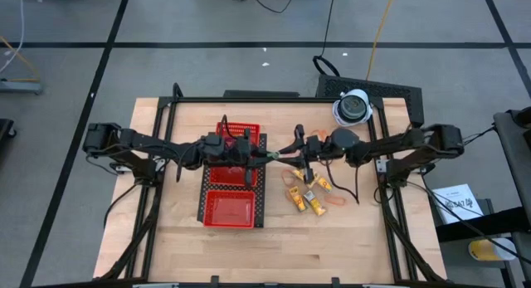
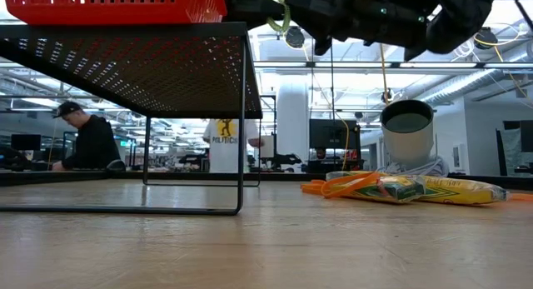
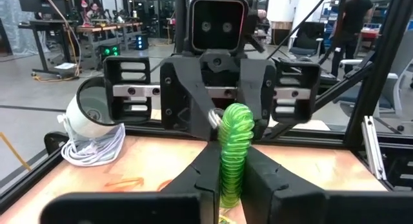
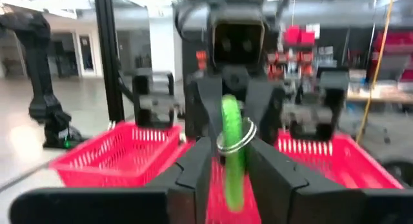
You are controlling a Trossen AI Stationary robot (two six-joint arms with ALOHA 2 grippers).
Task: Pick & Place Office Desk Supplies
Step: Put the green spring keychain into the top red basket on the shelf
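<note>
A green coiled ring (image 3: 233, 146) with a small metal ring (image 4: 236, 137) on it hangs in the air between my two grippers, which face each other above the table just right of the red mesh tray (image 1: 229, 210). My left gripper (image 1: 260, 158) is shut on it and my right gripper (image 1: 287, 154) is part open around it. In the low view the green ring (image 2: 279, 12) shows high above the table. Yellow sticks (image 1: 309, 202) and orange rubber-band loops (image 1: 333, 202) lie flat on the table below the right gripper. My left gripper pinches the green coiled ring's near side (image 3: 230, 180) between its two fingers, coming level from the table's left. The ring stands upright on edge, lifted clear of the table. My right gripper has the opposite side of the green ring (image 4: 233, 179) between its two part-open fingers, coming level from the table's right. The metal ring hangs on the green ring just beyond its fingertips. The ring is clear of the table.
The red tray sits on a black perforated stand (image 2: 125, 64) at the table's middle. A white-grey dome-like object (image 1: 353, 107) with a coiled cable stands at the far right corner. A black frame rims the table. People stand in the room behind (image 2: 83, 139).
</note>
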